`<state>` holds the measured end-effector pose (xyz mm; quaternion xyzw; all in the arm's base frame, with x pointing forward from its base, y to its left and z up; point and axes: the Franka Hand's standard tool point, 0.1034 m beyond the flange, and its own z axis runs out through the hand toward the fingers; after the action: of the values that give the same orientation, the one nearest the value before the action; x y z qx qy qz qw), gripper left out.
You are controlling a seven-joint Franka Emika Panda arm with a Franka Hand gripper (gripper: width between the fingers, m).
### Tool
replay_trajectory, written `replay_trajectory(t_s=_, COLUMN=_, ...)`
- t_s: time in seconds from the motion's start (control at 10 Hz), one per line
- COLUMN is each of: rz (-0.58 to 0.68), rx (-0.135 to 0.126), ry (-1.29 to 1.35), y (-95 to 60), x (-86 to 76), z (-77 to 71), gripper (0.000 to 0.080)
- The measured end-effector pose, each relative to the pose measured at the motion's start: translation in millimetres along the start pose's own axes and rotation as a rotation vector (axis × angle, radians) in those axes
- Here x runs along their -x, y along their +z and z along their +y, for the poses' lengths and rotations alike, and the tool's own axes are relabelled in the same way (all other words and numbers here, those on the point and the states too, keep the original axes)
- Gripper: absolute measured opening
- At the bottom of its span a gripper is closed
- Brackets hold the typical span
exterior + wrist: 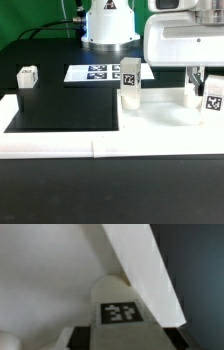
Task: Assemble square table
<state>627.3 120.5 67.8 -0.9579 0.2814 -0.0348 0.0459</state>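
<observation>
The hand [124, 338] is clamping a tagged leg [120, 303]. The white plate [160, 112] is lying on the surface [60, 110] just below the hand. A second leg [130, 85] is standing apart from the hand.

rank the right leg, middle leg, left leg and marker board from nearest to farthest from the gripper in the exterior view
Measured from the gripper in the exterior view:
1. right leg, right beside it at the exterior view's far right.
2. middle leg, upright near the centre.
3. marker board, flat, just left of that leg.
4. left leg, at the far left.
</observation>
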Motion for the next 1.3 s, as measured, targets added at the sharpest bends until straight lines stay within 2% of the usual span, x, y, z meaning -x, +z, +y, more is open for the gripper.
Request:
replay_trajectory(t_s=0.2, rz=-0.017, rx=0.003, ry=0.397, y=0.6, x=2.9, z=0.0, gripper=0.0294)
replay_trajectory(t_s=0.3, rz=-0.028, rx=0.014, ry=0.559, y=0.5, x=5.6, z=-2.0, gripper=0.0294)
replay_trajectory(t_s=0.5, rz=-0.061, rx=-0.014, ry=0.914, y=0.1, x=2.5, z=-4.7, gripper=0.0293)
replay_trajectory(t_s=0.7, rz=-0.071, rx=-0.022, ry=1.102, y=-0.4, x=1.1, z=-4.8, gripper=0.0293)
replay_trajectory(t_s=0.8, rz=-0.073, rx=-0.022, ry=1.091, y=0.1, x=1.7, z=-4.6, gripper=0.0293)
replay_trajectory(t_s=0.9, rz=-0.067, rx=-0.022, ry=0.983, y=1.1, x=2.4, z=-3.4, gripper=0.0385)
replay_trajectory(t_s=1.0, rz=-0.062, rx=-0.018, ry=0.833, y=3.5, x=4.4, z=-0.6, gripper=0.0521)
replay_trajectory(t_s=1.1, rz=-0.055, rx=-0.026, ry=0.612, y=4.2, x=2.9, z=1.3, gripper=0.0622)
replay_trajectory(t_s=1.2, rz=-0.049, rx=-0.033, ry=0.46, y=5.1, x=2.8, z=2.0, gripper=0.0622)
replay_trajectory(t_s=1.3, rz=-0.049, rx=-0.033, ry=0.443, y=5.0, x=2.8, z=1.8, gripper=0.0641)
